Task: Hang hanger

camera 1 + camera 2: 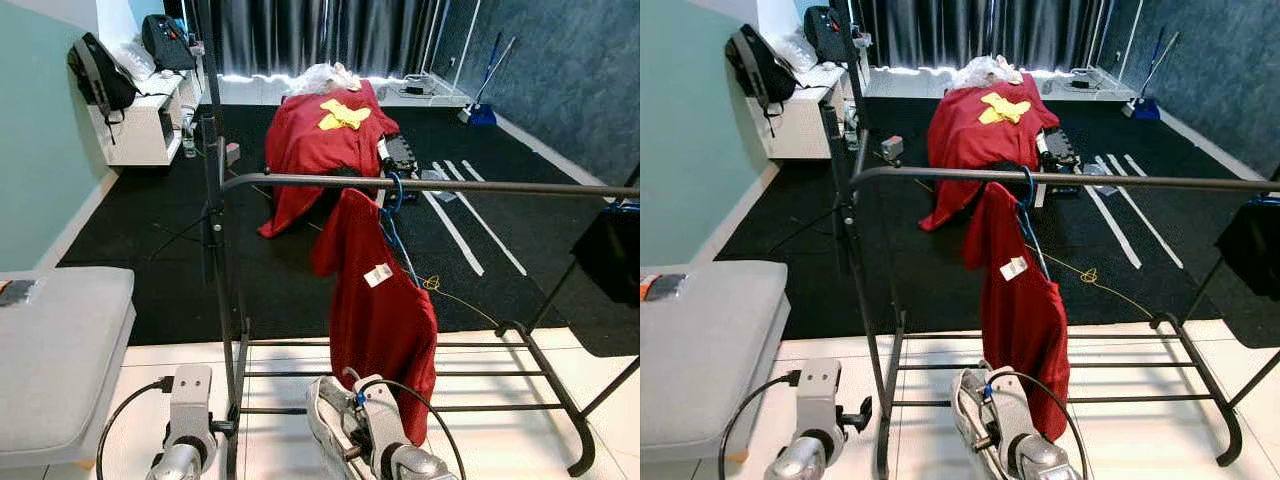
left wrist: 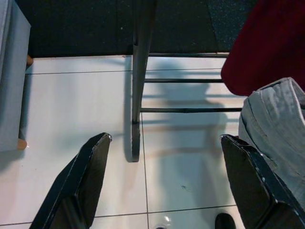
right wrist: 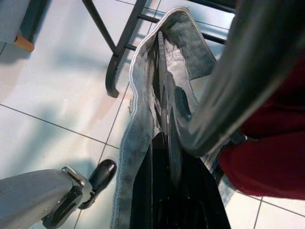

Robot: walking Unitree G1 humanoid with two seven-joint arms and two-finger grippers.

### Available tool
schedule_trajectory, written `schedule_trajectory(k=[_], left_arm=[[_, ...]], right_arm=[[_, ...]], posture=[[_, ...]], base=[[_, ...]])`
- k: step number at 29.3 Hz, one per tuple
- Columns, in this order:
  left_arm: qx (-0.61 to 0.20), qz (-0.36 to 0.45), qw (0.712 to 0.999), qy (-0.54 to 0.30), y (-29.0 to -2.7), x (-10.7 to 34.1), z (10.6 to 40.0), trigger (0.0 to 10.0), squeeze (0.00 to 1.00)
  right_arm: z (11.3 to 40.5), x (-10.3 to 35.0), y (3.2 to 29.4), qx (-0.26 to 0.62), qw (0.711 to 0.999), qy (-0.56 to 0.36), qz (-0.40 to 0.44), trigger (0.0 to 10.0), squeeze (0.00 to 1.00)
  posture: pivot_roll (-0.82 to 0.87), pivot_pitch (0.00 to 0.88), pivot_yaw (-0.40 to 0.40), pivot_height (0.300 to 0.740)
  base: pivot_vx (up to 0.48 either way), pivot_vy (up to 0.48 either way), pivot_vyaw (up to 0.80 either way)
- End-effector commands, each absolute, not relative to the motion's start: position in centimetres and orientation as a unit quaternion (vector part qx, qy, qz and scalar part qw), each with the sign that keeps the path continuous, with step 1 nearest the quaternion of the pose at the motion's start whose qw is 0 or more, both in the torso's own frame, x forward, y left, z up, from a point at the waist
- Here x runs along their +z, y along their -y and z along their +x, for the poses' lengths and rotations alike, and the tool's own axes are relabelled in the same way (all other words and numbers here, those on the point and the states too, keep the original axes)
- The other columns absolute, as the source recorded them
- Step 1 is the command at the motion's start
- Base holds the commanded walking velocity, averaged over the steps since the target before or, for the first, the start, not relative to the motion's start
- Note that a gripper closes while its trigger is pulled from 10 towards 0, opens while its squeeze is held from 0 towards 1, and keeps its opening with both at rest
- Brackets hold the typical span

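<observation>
From the head, a blue plastic hanger [image 1: 392, 196] carrying a red shirt [image 1: 378, 300] hangs on the black metal garment rail [image 1: 420, 184]. Below the rail, the left hand [image 2: 162, 183] is spread wide over white floor tiles [image 2: 71, 109]. The right hand [image 3: 167, 157], also below the rail, is pressed together, pinching a grey hanger that carries grey denim cloth [image 3: 143, 95].

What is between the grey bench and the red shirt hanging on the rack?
The rack's black upright post stands between the grey bench and the hanging red shirt. Below it is white tile floor. The left eye view shows this.
</observation>
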State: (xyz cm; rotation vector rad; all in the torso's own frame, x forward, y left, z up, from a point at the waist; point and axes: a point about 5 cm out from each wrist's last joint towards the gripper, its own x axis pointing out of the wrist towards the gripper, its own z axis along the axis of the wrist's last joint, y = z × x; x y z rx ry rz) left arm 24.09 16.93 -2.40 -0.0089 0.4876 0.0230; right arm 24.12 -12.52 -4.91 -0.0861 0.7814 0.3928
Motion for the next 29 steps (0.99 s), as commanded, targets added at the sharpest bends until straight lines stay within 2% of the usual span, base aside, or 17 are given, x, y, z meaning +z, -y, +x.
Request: schedule_trajectory(k=[1,24,29], left_arm=[[0.004,0.0,0.969,-0.247,-16.7,-2.5,24.1,10.0,0.0],[-0.01,0.008,0.971,-0.238,-16.4,-1.9,25.1,10.0,0.0],[-0.016,0.01,0.972,-0.234,-16.1,-1.7,25.3,10.0,0.0]], right_arm=[[24.3,-4.8,12.4,0.185,0.907,-0.377,-0.035,10.0,0.0],[24.8,-4.5,12.4,0.18,0.909,-0.375,-0.035,10.0,0.0],[24.8,-4.5,12.6,0.179,0.909,-0.376,-0.035,10.0,0.0]], posture=[[0.11,0.0,-0.041,0.74],[0.1,0.0,-0.04,0.74],[0.1,0.0,-0.042,0.74]], base=[[0.0,0.0,0.0],[0.0,0.0,0.0],[0.0,-0.343,0.0]])
